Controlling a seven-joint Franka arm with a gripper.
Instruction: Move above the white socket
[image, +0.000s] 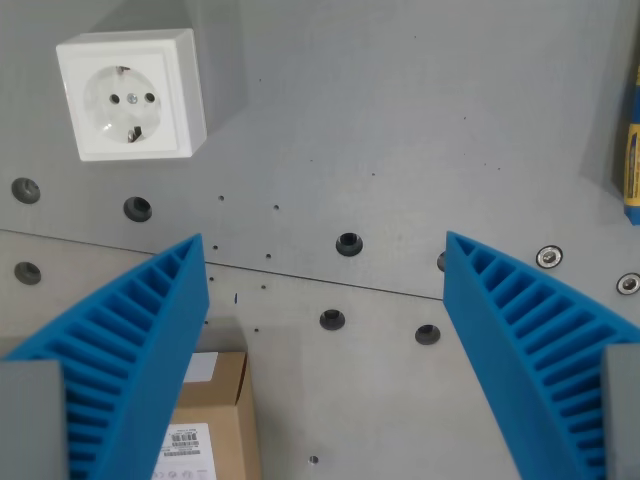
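One white socket (131, 95) is sitting rigid on the counter (400, 130); no grasp is needed. The tool (325, 275), fingers spread apart and empty, is hovering well off the socket.

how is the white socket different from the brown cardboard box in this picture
The white square plastic socket sits in full view at the wrist view's upper left; the brown cardboard box lies at the bottom edge, partly hidden behind a blue ribbed gripper finger. The socket has a round recessed face; the box has flat printed labels. Both rest on the grey table.
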